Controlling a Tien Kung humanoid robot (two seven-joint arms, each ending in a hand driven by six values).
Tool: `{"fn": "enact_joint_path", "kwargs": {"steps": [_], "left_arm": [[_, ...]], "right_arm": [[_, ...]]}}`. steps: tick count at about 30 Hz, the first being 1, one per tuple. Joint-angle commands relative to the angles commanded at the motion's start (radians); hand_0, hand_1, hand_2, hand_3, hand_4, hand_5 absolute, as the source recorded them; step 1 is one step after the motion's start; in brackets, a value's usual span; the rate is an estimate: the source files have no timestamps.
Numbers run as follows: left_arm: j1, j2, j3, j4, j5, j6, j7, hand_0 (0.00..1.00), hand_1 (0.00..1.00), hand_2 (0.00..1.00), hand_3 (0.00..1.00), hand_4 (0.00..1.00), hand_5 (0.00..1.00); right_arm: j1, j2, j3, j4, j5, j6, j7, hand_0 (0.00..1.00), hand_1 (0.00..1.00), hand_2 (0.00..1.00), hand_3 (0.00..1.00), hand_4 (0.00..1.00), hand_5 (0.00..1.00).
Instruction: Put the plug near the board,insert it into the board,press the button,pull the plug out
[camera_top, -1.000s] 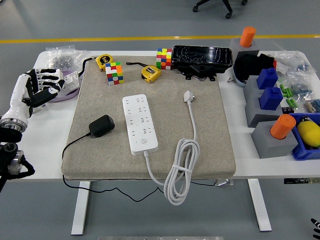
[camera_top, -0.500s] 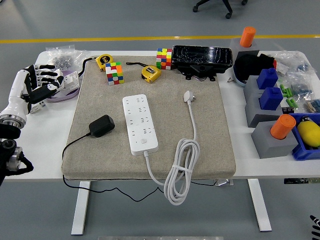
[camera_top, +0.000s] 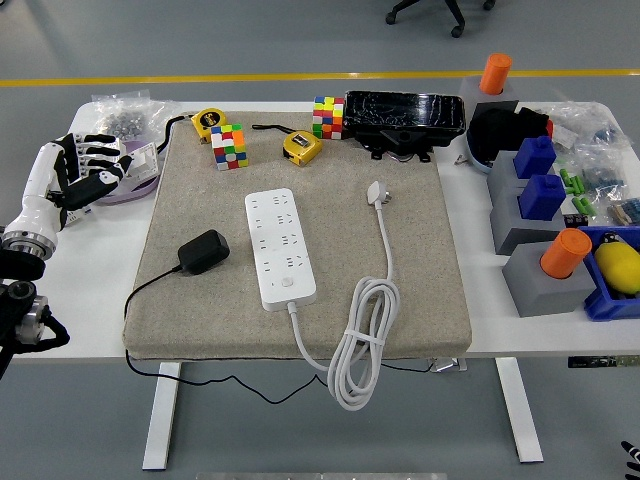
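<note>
Change: left hand (camera_top: 82, 170) drifted a bit over the last second, shifted slightly left, then came back right; the right hand shifted slightly too, nothing else budged.
Left hand: hovering well off to the left of the power strip (camera_top: 279, 247), over the white table (camera_top: 95, 290) past the mat's left edge; fingers spread and loose, holding nothing.
Right hand: barely a sliver at the bottom right corner, way too little to call open or curled.
Black plug (camera_top: 203, 251): lying flat on the grey mat (camera_top: 420, 260), just left of the power strip, not touching it, cord trailing off toward the near-left.
Power strip: lengthwise mid-mat, sockets looked empty, button (camera_top: 288, 283) near its close end, though too small to say pressed or not.
White plug (camera_top: 377, 193): right of the power strip, own cable coiled toward the near edge.
Meaning for the task: plug sat beside the board and out of it, which fit either a plug freshly placed near or one already pulled out. Hand shuffle alone settled neither.
</note>
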Motion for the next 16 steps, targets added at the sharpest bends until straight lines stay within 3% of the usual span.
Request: {"fn": "enact_joint_path", "kwargs": {"steps": [16], "left_arm": [[0.015, -0.009, -0.026, -0.004, 0.009, -0.006, 0.01, 0.474, 0.505, 0.549, 0.588, 0.76, 0.156]], "right_arm": [[-0.018, 0.004, 0.021, 0.003, -0.007, 0.002, -0.002, 0.665, 0.673, 0.67, 0.559, 0.92, 0.515]]}}
